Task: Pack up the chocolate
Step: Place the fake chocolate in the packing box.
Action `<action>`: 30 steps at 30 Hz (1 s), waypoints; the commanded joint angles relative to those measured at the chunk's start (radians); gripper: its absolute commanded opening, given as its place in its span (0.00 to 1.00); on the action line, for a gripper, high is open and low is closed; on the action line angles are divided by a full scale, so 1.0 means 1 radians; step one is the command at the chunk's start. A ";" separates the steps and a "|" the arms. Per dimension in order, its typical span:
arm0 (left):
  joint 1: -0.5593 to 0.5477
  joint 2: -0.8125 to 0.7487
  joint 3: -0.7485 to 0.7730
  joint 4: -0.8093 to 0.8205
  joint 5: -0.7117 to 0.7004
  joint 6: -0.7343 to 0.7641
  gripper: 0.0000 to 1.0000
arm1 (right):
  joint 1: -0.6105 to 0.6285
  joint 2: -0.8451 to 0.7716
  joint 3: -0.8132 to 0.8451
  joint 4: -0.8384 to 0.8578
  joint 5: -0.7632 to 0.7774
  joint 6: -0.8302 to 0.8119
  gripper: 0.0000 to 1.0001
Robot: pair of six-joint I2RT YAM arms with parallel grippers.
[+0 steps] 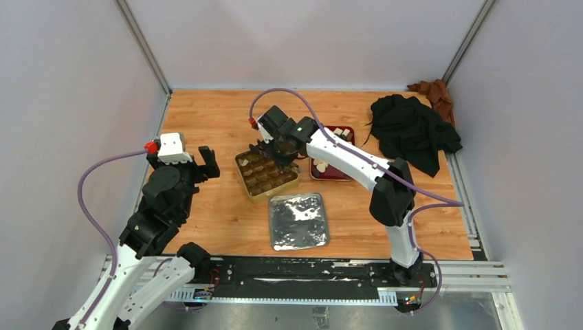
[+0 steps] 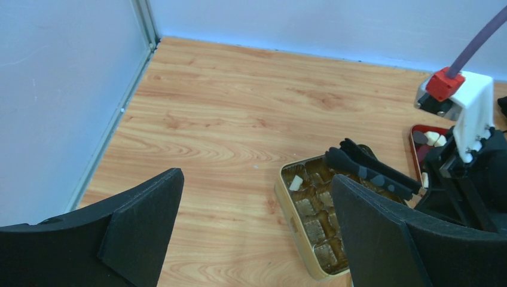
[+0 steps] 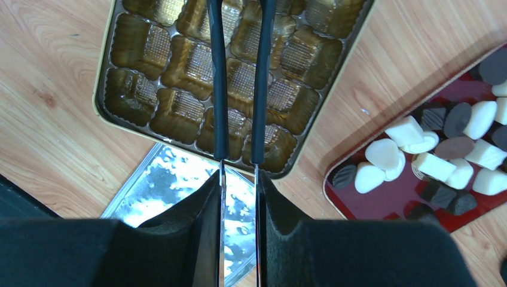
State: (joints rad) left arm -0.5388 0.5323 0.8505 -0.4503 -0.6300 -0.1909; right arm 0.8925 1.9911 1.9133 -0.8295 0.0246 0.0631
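Note:
My right gripper (image 3: 239,179) is shut on a pair of metal tongs (image 3: 219,89) with black arms. The tongs reach out over the gold tin (image 1: 244,180), whose brown grid compartments show in the right wrist view. Their tips (image 2: 336,156) hover above the tin's far side, and I cannot tell whether they hold anything. One cream-white chocolate (image 2: 296,182) lies in a corner compartment. More white and dark chocolate (image 3: 412,149) fills the red tray (image 1: 320,176) to the right of the tin. My left gripper (image 2: 257,176) stands open and empty left of the tin.
A silver foil lid (image 1: 298,220) lies just in front of the tin. A black cloth (image 1: 412,130) and a brown cloth (image 1: 433,93) sit at the back right corner. Grey walls close in the table on three sides.

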 commanded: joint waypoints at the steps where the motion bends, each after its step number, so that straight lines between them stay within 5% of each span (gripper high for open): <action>1: 0.006 -0.009 -0.014 0.020 -0.012 -0.001 1.00 | 0.023 0.041 0.052 -0.011 -0.042 -0.013 0.17; 30: 0.005 -0.008 -0.014 0.020 -0.010 0.000 1.00 | 0.029 0.110 0.080 -0.010 0.031 -0.017 0.25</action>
State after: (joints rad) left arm -0.5388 0.5323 0.8505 -0.4503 -0.6296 -0.1909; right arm 0.9089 2.0827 1.9556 -0.8307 0.0288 0.0586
